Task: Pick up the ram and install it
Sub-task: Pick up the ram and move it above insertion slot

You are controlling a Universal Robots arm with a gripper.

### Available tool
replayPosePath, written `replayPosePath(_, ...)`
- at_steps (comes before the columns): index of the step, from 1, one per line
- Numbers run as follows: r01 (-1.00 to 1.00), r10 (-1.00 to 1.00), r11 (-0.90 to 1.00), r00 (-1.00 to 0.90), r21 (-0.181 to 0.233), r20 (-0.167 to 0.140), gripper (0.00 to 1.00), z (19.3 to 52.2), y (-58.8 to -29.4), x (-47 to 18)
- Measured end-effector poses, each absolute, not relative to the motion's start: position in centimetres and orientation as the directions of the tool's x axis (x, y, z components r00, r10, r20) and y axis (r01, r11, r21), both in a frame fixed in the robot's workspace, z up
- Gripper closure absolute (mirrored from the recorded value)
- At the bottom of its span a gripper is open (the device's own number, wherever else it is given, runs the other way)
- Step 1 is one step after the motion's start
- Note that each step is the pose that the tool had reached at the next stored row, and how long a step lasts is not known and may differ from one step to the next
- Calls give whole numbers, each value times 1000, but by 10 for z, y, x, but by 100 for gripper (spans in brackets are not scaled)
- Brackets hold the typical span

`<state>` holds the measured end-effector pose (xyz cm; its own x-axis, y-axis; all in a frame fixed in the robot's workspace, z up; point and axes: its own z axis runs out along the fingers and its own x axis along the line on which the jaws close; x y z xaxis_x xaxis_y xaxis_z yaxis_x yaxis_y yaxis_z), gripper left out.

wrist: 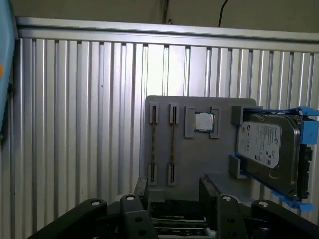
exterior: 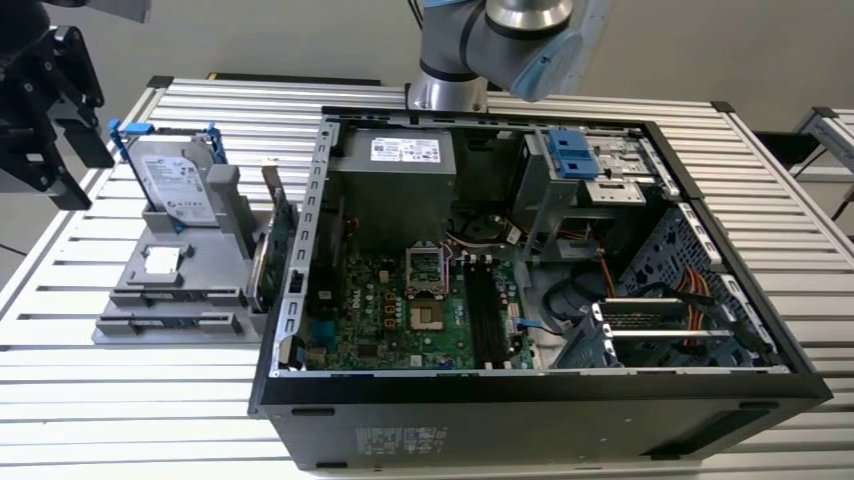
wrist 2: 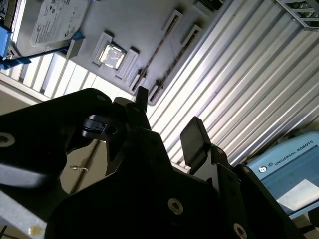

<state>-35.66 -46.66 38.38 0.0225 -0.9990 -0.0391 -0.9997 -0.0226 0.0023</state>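
Got the end effector point(wrist: 174, 188) spread wide, nothing pinched, hanging above the gray holder point(wrist: 199, 159). Can see the ram point(wrist: 172, 144) standing on edge in its slots, two thin sticks side by side, right beside the CPU chip point(wrist: 202, 121) and hard drive point(wrist: 264, 147). Found that holder by the surface's point(exterior: 134, 400) edge, on the exterior view's left of the open PC case point(exterior: 534, 420).

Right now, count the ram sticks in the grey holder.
2. Both stand on edge in the grey holder: one ram stick in the outermost slots, the other between it and the square chip. Others may be hidden.
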Motion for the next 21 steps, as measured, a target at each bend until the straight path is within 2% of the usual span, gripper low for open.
replayPosePath(21, -1000, -999, -23, 23, 0, -39, 100, 375, -467, -357)
